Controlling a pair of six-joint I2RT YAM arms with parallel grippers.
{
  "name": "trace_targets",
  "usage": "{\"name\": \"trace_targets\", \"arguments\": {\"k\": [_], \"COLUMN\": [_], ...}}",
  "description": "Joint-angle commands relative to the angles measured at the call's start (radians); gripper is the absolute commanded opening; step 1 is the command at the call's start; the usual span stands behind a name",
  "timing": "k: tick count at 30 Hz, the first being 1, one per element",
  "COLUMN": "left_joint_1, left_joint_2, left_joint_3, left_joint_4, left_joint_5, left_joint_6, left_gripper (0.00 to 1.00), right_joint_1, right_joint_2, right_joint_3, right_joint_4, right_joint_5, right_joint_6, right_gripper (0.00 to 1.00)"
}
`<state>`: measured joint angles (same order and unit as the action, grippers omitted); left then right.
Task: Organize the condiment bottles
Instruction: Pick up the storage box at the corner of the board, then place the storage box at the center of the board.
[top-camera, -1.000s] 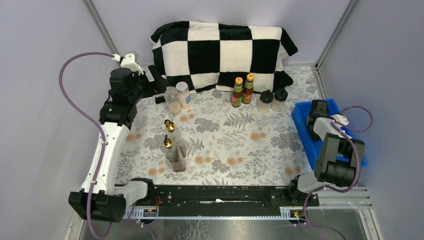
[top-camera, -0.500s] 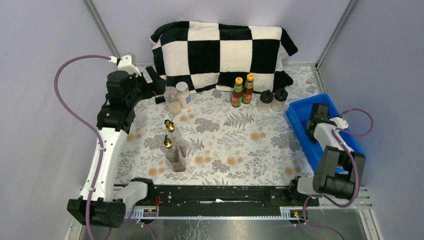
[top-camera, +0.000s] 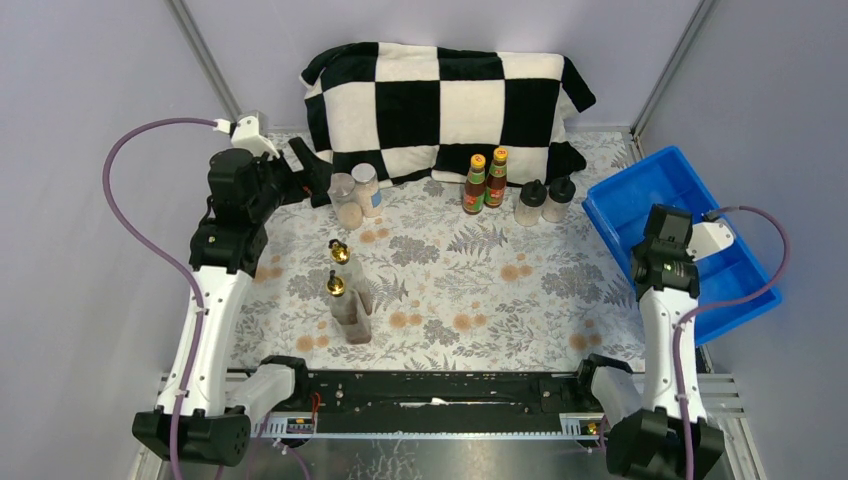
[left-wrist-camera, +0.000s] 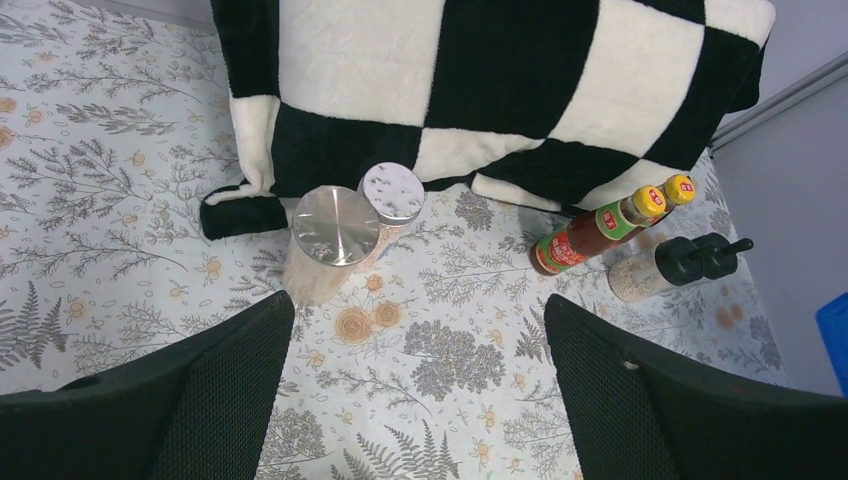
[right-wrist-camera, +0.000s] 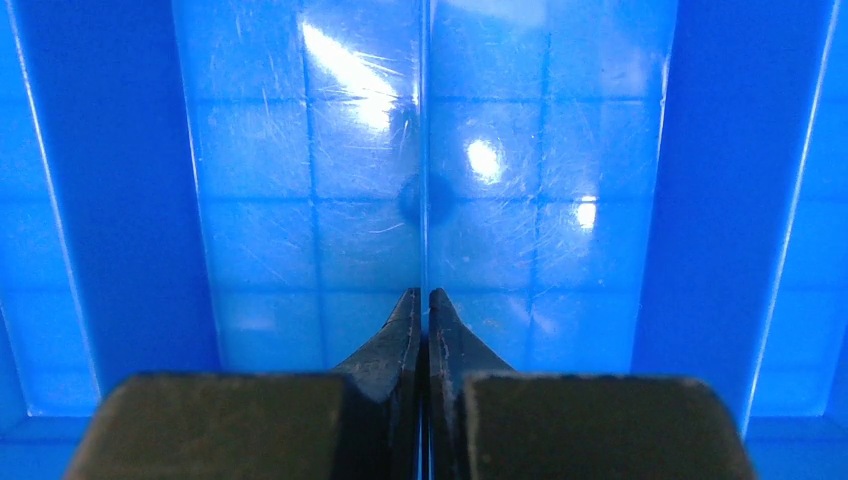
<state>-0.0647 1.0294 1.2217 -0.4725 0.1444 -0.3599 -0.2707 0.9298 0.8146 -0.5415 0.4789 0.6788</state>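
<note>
Top external view: eight bottles (top-camera: 474, 186) stand in pairs on the floral tabletop (top-camera: 460, 270); left gripper (left-wrist-camera: 417, 310) wide open near the jars (top-camera: 350, 200); right gripper (right-wrist-camera: 423, 295) clamped on the divider (right-wrist-camera: 424, 150) of the tray (top-camera: 650, 190)

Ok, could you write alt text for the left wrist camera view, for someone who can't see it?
The left gripper, jaws wide open, looks down on a floral tablecloth. Beyond it stand two grey-lidded jars, two yellow-capped sauce bottles and black-capped shakers, in front of a black-and-white checked blanket.
</note>
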Motion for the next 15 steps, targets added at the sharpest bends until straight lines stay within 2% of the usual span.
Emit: {"name": "trace_targets", "arguments": {"k": [1, 7, 15], "left_joint_1": [-0.003, -0.003, -0.003], "left_joint_2": [-0.024, -0.035, -0.046], "left_joint_3": [-0.016, -0.015, -0.032], "left_joint_4": [-0.021, -0.033, -0.035], "left_joint_5": [0.011, 0.007, 0.009], "left_joint_6": [-0.002, 0.002, -0.005], "left_gripper": [0.99, 0.99, 0.99], "right_joint_1": [0.045, 0.155, 0.494], "right_joint_2": [-0.06, -0.022, 0.108], "right_joint_3": [0.119, 0.276, 0.502], "right_joint_4": [-0.018, -0.104, -0.271], "right_joint_5": [-0.061, -0.217, -0.303], "right_joint_6": [-0.093, -0.149, -0.209], "right_gripper": [0.0, 0.0, 0.0]}}
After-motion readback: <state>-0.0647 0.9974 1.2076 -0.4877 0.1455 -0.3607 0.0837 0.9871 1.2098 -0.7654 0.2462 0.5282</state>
